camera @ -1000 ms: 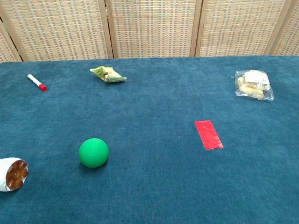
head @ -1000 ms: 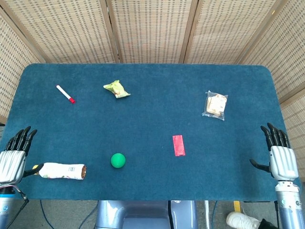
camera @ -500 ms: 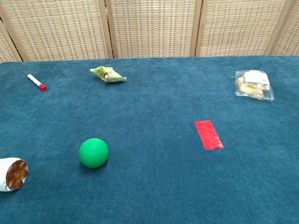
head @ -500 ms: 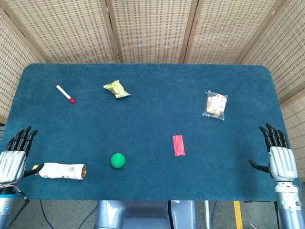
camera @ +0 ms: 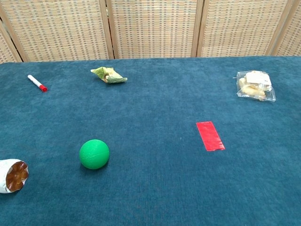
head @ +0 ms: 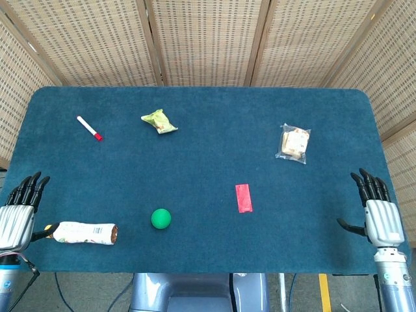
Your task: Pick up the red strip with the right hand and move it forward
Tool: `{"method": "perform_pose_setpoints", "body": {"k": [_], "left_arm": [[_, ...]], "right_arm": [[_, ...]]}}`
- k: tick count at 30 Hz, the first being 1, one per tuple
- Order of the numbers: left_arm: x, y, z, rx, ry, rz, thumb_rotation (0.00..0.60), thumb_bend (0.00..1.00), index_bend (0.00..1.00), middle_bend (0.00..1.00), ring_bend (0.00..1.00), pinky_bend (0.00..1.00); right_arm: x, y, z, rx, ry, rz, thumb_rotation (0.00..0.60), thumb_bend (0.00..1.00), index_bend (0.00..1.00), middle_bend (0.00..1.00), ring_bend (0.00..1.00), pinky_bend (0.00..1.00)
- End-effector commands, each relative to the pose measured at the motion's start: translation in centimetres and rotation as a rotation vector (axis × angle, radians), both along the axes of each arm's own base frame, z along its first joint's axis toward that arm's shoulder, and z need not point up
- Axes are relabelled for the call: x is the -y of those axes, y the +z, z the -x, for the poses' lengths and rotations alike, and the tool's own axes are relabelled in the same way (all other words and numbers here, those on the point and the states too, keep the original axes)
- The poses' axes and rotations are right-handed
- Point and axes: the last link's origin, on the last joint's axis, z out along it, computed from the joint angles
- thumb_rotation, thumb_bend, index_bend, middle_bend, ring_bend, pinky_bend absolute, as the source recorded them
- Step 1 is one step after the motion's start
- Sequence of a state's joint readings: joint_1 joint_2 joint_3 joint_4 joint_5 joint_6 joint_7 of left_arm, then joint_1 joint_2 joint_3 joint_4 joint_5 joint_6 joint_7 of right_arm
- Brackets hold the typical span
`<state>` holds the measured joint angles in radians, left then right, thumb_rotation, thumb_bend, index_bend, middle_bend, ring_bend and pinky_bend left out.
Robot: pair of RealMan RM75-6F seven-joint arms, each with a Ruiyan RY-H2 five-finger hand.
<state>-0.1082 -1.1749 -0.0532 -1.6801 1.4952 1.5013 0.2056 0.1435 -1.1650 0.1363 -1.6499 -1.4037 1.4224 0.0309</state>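
Observation:
The red strip [head: 243, 197] [camera: 209, 135] lies flat on the blue table cloth, right of the middle and toward the near side. My right hand [head: 376, 211] hovers at the table's right edge, fingers spread and empty, well to the right of the strip. At the left edge my left hand [head: 18, 211] is also spread and empty. The chest view shows neither hand.
A green ball [head: 160, 218] [camera: 94, 153] sits left of the strip. A white snack tube [head: 83, 233] [camera: 11, 175] lies near the left hand. Further back are a red-capped marker [head: 89, 128], a green wrapper [head: 158, 121] and a clear snack bag [head: 294, 143].
My right hand has drifted slightly left and toward the near edge. The left hand and the objects have not moved.

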Motion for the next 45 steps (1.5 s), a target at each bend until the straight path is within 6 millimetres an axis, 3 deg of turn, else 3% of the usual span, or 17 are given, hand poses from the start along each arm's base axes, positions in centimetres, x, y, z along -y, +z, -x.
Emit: {"method": "perform_pose_setpoints", "body": {"k": [1, 10, 16, 30, 45], "left_arm": [[0.0, 0.0, 0.0, 0.0, 0.001, -0.002, 0.6, 0.05, 0.0, 0.0, 0.0, 0.12], [-0.3, 0.3, 0.1, 0.0, 0.009, -0.018, 0.6, 0.05, 0.0, 0.0, 0.0, 0.12], [-0.3, 0.1, 0.1, -0.008, 0.012, -0.017, 0.6, 0.05, 0.0, 0.0, 0.0, 0.12], [-0.4, 0.3, 0.2, 0.0, 0.018, -0.023, 0.6, 0.06, 0.0, 0.0, 0.0, 0.12], [-0.4, 0.2, 0.2, 0.005, 0.015, -0.012, 0.6, 0.06, 0.0, 0.0, 0.0, 0.12]], "right_arm": [[0.1, -0.1, -0.1, -0.001, 0.006, -0.004, 0.6, 0.17, 0.0, 0.0, 0.0, 0.0], [1.2, -1.4, -1.6, 0.061, 0.136, -0.139, 0.6, 0.17, 0.0, 0.0, 0.0, 0.0], [2.4, -2.8, -4.0, 0.12, 0.265, -0.287, 0.6, 0.17, 0.0, 0.0, 0.0, 0.0], [3.6, -8.6, -9.1, 0.246, 0.401, -0.533, 0.6, 0.17, 0.0, 0.0, 0.0, 0.0], [5.0, -13.1, -11.4, 0.28, 0.346, -0.528, 0.6, 0.36, 0.01, 0.0, 0.0, 0.0]]}}
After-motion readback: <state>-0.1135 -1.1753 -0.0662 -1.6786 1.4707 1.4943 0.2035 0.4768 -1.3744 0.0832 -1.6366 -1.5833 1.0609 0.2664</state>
